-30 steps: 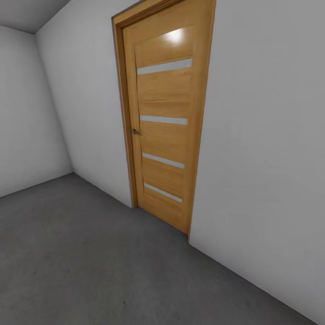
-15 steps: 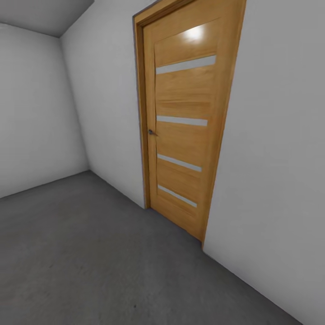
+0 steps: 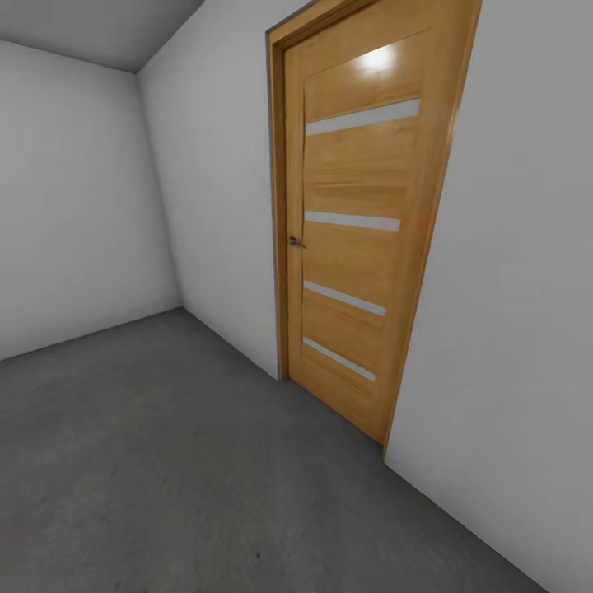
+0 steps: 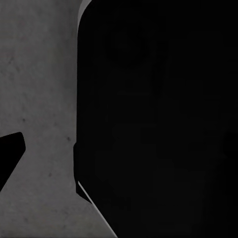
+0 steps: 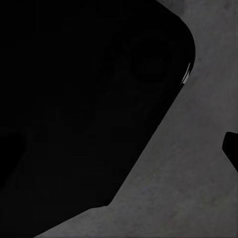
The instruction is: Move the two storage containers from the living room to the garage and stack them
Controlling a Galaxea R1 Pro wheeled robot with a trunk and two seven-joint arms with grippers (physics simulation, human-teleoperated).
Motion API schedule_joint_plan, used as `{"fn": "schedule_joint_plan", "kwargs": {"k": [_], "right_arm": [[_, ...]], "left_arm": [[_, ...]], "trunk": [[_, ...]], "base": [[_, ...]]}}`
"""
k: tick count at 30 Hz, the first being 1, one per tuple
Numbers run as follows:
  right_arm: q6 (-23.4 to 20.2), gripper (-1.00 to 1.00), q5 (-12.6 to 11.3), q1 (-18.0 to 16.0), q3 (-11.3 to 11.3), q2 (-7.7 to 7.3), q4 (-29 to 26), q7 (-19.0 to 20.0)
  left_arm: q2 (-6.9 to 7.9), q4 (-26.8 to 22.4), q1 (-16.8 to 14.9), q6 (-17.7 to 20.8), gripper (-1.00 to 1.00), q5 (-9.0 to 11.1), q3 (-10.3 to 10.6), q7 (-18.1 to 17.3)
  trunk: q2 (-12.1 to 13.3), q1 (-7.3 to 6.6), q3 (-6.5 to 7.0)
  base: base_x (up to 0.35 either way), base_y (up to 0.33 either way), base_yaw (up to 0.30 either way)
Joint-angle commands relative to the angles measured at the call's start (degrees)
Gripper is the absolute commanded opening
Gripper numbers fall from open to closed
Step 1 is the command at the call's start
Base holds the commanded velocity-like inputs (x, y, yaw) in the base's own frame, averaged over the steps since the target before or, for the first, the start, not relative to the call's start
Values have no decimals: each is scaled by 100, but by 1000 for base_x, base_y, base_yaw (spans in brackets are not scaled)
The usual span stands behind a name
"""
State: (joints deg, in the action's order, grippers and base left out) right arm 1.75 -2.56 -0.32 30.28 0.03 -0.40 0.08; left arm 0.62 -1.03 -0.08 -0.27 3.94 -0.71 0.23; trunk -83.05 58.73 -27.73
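honestly, i'm in the garage, facing the door [image 3: 354,239] across bare floor [image 3: 165,461]; my judgement is that this step is driving, so i'd turn slowly, keep the arms tucked and stay off the wall [image 3: 511,288]; no container is in sight, so i can't place one against my grippers; dark shapes block both wrist views, and i can't tell whether either gripper is wide or closed.

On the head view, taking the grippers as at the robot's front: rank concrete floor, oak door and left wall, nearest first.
1. concrete floor: directly below and ahead, running up to the robot.
2. oak door: ahead to the right, set in the right-hand wall.
3. left wall: across the room past the corner, farthest.
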Motion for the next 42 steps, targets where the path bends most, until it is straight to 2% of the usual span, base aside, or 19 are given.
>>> {"fn": "schedule_joint_plan", "kwargs": {"k": [1,13,33,42], "right_arm": [[17,100,-31,-3,29,1,5,1],[10,100,-10,-3,31,5,5,1],[18,100,0,-3,31,6,5,1],[18,100,10,-3,31,4,5,1]], "left_arm": [[0,-3,-1,-2,100,42,-4,3],[0,-3,-1,0,100,44,-8,3],[9,-3,-1,18,100,63,-8,21],[7,-3,-1,18,100,63,-8,21]], "trunk": [[-3,0,-5],[-3,0,-5],[-3,0,-5],[-3,0,-5]], "base": [[0,0,6],[19,0,1],[319,0,4],[323,0,226]]}}
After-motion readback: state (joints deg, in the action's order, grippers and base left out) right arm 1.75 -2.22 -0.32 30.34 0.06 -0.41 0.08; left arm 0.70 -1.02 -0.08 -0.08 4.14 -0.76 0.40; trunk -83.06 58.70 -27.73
